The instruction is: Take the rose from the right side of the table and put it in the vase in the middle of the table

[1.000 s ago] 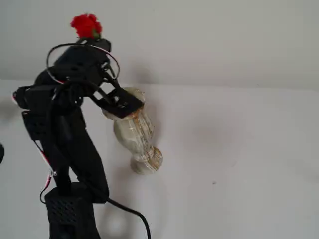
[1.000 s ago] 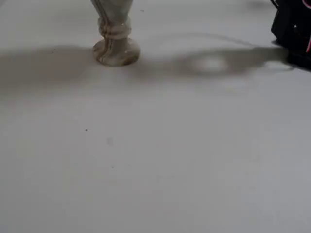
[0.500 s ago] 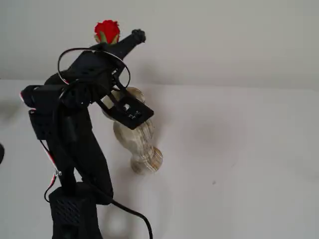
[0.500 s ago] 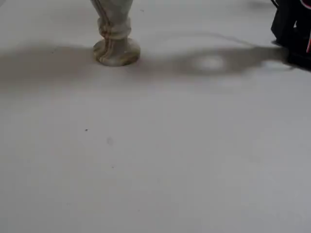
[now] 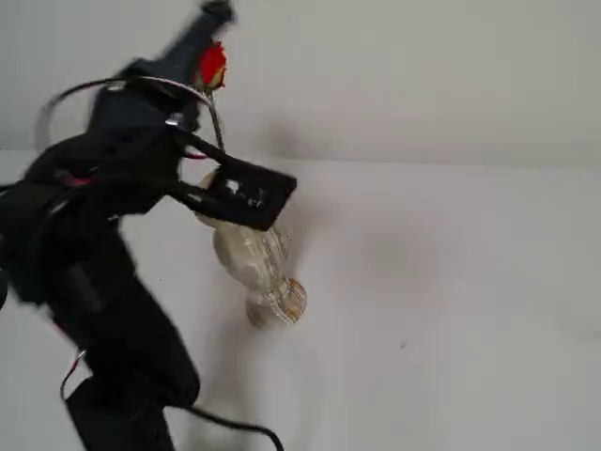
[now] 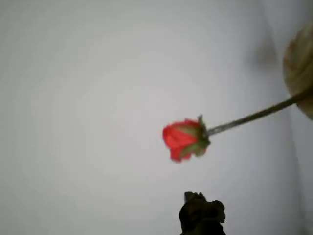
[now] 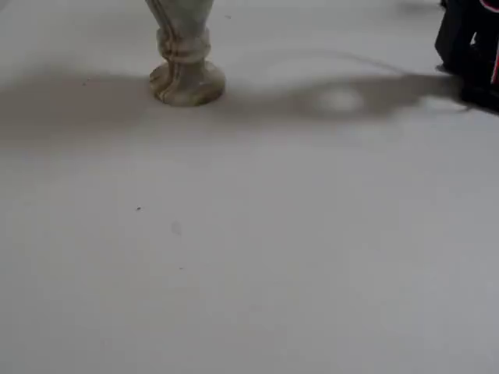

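The black two-finger gripper (image 6: 201, 215) is showing only as one dark, knobbly tip at the bottom edge of the wrist view; whether its fingers are apart or together cannot be told, but nothing is lying between them there. In a fixed view the black arm (image 5: 113, 244) is leaning over the vase, blurred, with a flat black plate covering the rim.

Just beyond that tip, apart from it, the artificial rose with a small red bud, green sepals and a thin grey-green stem (image 6: 183, 139) is hanging free. Its long axis is running from the bud up and to the right, the stem meeting the translucent cream, onyx-like stone vase with brown streaks (image 6: 299, 68) at the frame's right edge. By my judgement the stem is already standing in the vase, so the coming move is a withdrawal away from the bud, without brushing it.

The bulging body and round foot (image 7: 187, 82) are resting upright on the plain white, smooth table (image 7: 296, 257).
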Controlling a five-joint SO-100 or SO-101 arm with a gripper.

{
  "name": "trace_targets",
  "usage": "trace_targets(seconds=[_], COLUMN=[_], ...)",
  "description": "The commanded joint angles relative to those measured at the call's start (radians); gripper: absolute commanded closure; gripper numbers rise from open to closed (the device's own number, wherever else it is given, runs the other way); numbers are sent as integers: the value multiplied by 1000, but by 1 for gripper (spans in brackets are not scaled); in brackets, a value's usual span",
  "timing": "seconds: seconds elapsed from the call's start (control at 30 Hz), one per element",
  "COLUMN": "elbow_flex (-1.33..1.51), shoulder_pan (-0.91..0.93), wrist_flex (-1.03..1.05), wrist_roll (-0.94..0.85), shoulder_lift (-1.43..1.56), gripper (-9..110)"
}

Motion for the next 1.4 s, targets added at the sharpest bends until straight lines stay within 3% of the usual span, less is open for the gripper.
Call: trace_targets(seconds=[0.0,0.13,0.27,0.53,0.87,1.13,1.37], elbow_flex=[-34,-34,-34,-20,6,57,607], shoulder_pan=[-32,-57,-60,-18,178,138,81], wrist_flex=[60,87,126,141,146,143,118], wrist_roll=[-313,-480,-532,-620,-709,-710,-707], shoulder_lift=[175,258,311,436,541,690,1150], gripper=[62,82,101,102,102,102,102])
